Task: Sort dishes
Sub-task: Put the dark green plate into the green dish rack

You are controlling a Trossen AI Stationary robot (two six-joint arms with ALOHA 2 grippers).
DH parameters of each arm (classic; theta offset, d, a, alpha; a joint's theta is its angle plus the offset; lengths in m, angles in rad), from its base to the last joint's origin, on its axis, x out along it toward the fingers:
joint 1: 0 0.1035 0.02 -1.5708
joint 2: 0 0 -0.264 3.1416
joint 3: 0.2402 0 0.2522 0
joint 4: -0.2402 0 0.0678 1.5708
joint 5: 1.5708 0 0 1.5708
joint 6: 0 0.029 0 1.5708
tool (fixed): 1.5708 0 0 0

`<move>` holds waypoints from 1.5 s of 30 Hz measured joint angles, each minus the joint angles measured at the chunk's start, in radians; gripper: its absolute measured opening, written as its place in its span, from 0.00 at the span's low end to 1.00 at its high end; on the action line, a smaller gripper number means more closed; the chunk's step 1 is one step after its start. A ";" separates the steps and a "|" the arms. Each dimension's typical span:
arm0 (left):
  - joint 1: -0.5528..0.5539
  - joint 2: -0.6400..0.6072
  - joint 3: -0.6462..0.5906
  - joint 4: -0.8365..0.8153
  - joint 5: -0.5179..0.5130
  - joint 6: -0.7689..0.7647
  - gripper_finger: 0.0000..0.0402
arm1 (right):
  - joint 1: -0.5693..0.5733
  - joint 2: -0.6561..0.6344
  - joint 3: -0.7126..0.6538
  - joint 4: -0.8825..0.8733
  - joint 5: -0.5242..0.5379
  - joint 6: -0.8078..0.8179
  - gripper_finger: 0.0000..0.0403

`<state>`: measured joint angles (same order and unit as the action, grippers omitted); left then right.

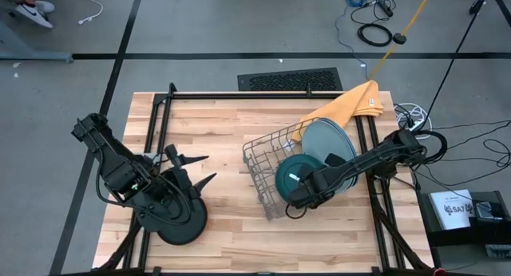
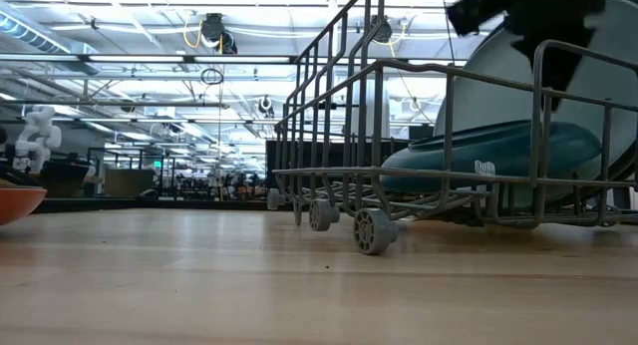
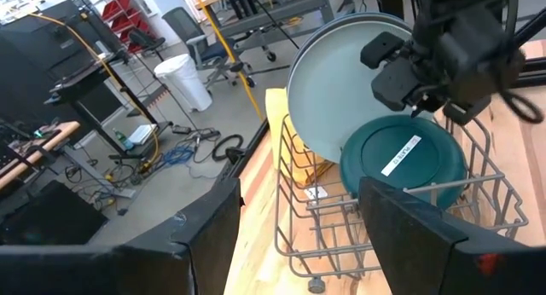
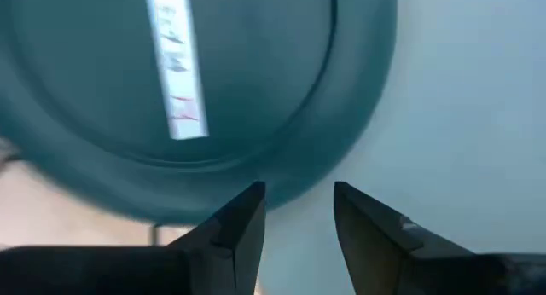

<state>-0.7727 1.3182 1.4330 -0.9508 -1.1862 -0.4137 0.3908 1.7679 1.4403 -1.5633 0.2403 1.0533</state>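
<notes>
Plates lean in the wire dish rack [image 1: 267, 168]; the right gripper [image 1: 299, 198], fingers parted and empty, hovers at the dark teal plate's [image 1: 297, 174] rim.

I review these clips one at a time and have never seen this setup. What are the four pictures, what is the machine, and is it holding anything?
Two dark robot arms work at a wooden table. One picture looks straight down from above, one looks level across the tabletop, and two come from cameras on the arms' wrists.

On the table stands a wire dish rack. In it a dark teal plate leans against larger pale blue plates, with a yellow-orange cloth behind them. At the low view's edge an orange-red dish just shows.

The right gripper hangs over the teal plate's rim, jaws apart with nothing between them. The left gripper waits on the table's other side, jaws open and empty.
</notes>
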 joint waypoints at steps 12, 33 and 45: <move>0.019 0.000 0.000 0.002 0.002 0.000 0.60 | -0.038 -0.008 -0.111 0.132 0.009 -0.050 0.20; 0.051 0.012 0.000 0.000 0.055 -0.008 0.60 | 0.031 -0.234 -0.108 0.453 0.267 -0.167 0.23; 0.292 0.207 0.000 0.157 0.422 0.206 0.60 | 0.090 -0.236 -0.107 0.429 0.157 -0.292 0.27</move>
<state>-0.4811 1.5253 1.4326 -0.7937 -0.7645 -0.2075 0.4810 1.5318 1.3338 -1.1346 0.3971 0.7610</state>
